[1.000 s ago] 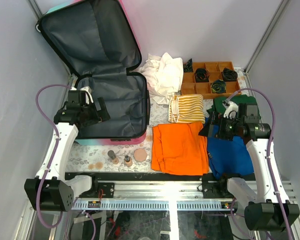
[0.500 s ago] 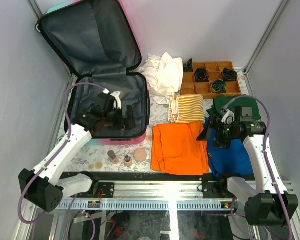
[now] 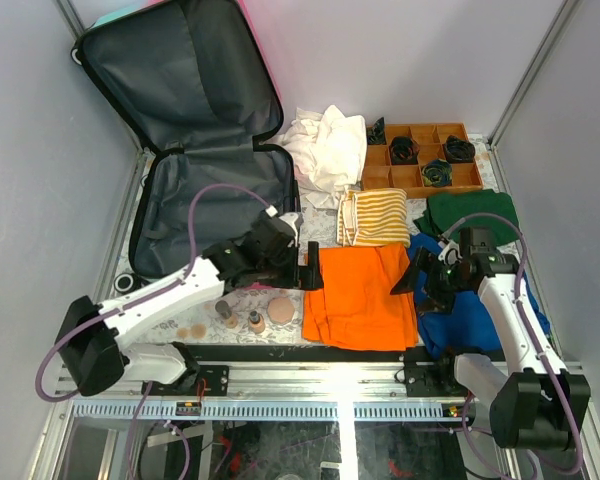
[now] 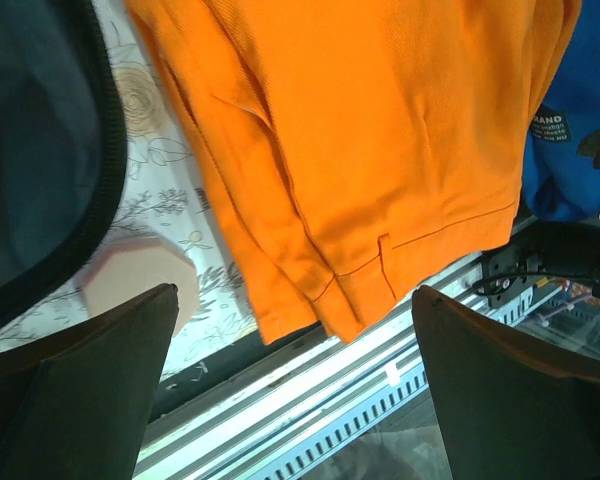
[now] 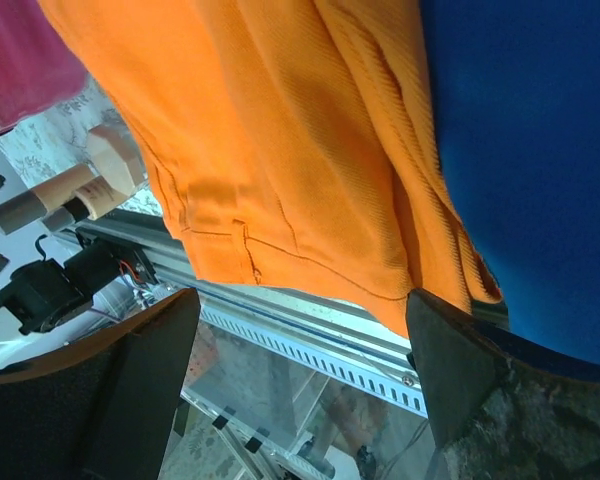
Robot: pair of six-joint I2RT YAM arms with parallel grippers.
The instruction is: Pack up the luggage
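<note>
The luggage lies open at the left, its dark grey lining showing and its lid leaning on the back wall. A folded orange garment lies on the table in the middle. My left gripper is open and empty at the garment's left edge. In the left wrist view its gripper hovers over the orange garment, beside the suitcase rim. My right gripper is open and empty at the garment's right edge. In the right wrist view its gripper is over the orange garment.
A blue garment lies under my right arm, with a green one behind it. A striped cloth, a white cloth and an orange compartment tray are at the back. Small bottles and a round pink compact stand near the front rail.
My left arm has swung right, from over the suitcase to the orange garment's left edge. My right gripper has moved left and nearer, to the garment's right edge.
</note>
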